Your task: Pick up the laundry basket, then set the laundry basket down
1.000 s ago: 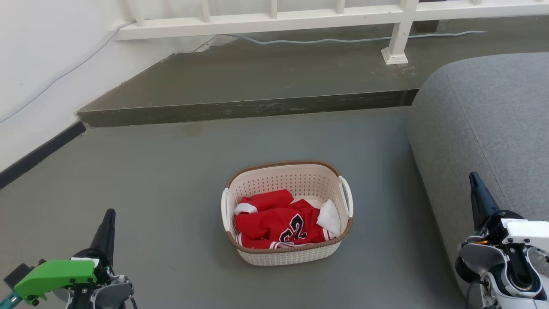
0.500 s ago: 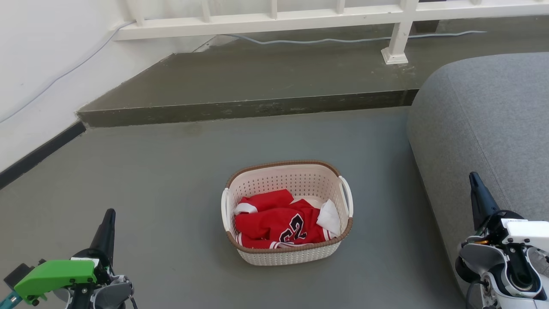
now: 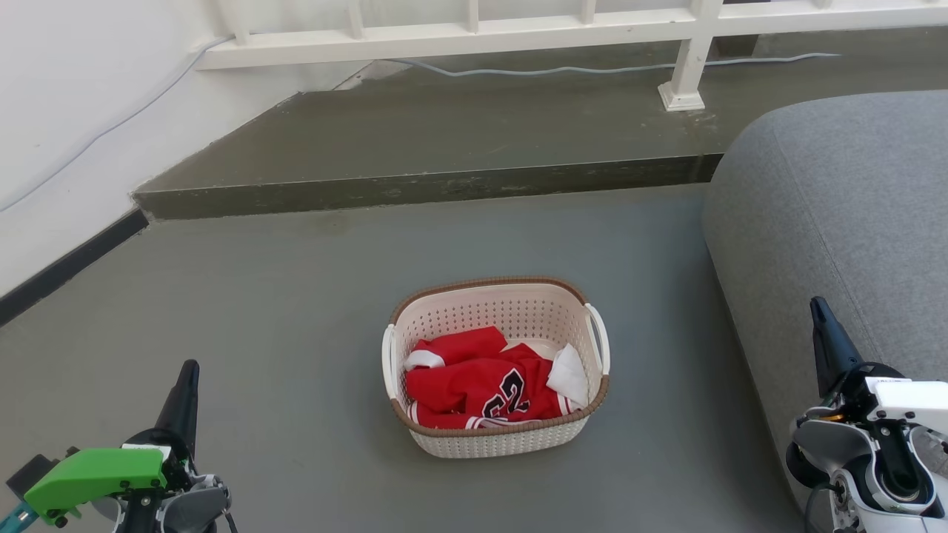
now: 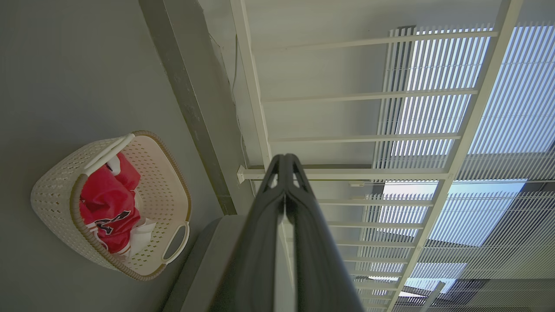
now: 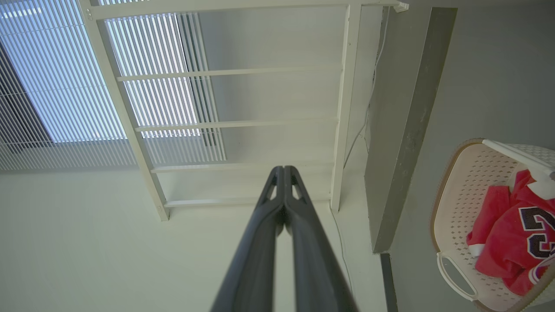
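Note:
The laundry basket (image 3: 503,437) stands on the grey floor in the middle of the head view, cream and perforated, with a brown rim band and a white handle on each side. A red jersey (image 3: 481,385) and a white cloth lie inside it. The basket (image 4: 56,182) shows at the left of the left wrist view and the basket (image 5: 459,203) at the right edge of the right wrist view. My left gripper (image 3: 189,368) is at the lower left, shut and empty, well apart from the basket. My right gripper (image 3: 815,303) is at the lower right, shut and empty, beside the sofa.
A grey sofa (image 3: 844,222) fills the right side, close to the basket's right handle. A raised concrete step (image 3: 429,185) runs across behind the basket, with a white railing (image 3: 474,33) and a cable on it. A white wall (image 3: 67,118) closes the left.

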Available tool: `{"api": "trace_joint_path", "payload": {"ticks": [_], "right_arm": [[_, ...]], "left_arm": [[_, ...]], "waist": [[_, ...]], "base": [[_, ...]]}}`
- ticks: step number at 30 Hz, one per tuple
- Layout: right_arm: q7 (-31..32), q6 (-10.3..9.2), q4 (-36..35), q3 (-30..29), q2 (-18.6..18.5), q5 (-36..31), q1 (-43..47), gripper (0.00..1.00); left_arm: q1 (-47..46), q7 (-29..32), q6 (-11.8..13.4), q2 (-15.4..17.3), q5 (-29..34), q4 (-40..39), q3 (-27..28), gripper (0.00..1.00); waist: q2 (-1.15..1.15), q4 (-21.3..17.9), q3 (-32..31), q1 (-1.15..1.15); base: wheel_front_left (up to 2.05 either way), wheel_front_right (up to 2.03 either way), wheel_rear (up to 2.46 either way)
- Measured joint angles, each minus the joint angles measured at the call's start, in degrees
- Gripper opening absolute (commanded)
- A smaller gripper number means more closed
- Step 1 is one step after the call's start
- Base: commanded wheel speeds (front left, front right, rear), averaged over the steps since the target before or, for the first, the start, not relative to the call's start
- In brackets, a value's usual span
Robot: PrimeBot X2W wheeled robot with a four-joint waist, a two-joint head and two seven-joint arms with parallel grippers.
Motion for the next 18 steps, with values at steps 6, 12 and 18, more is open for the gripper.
{"api": "trace_joint_path", "payload": {"ticks": [6, 12, 18], "right_arm": [[0.0, 0.00, 0.0, 0.0, 0.0, 0.0, 0.0, 0.00], [0.0, 0.00, 0.0, 0.0, 0.0, 0.0, 0.0, 0.00], [0.0, 0.00, 0.0, 0.0, 0.0, 0.0, 0.0, 0.00]], "left_arm": [[0.0, 0.0, 0.0, 0.0, 0.0, 0.0, 0.0, 0.00], [0.0, 0.0, 0.0, 0.0, 0.0, 0.0, 0.0, 0.00], [0.0, 0.0, 0.0, -0.1, 0.0, 0.0, 0.1, 0.00]], "waist": [[0.00, 0.0, 0.0, 0.00], [0.00, 0.0, 0.0, 0.00], [0.00, 0.0, 0.0, 0.00]], "base": [[0.00, 0.00, 0.00], [0.00, 0.00, 0.00], [0.00, 0.00, 0.00]]}}
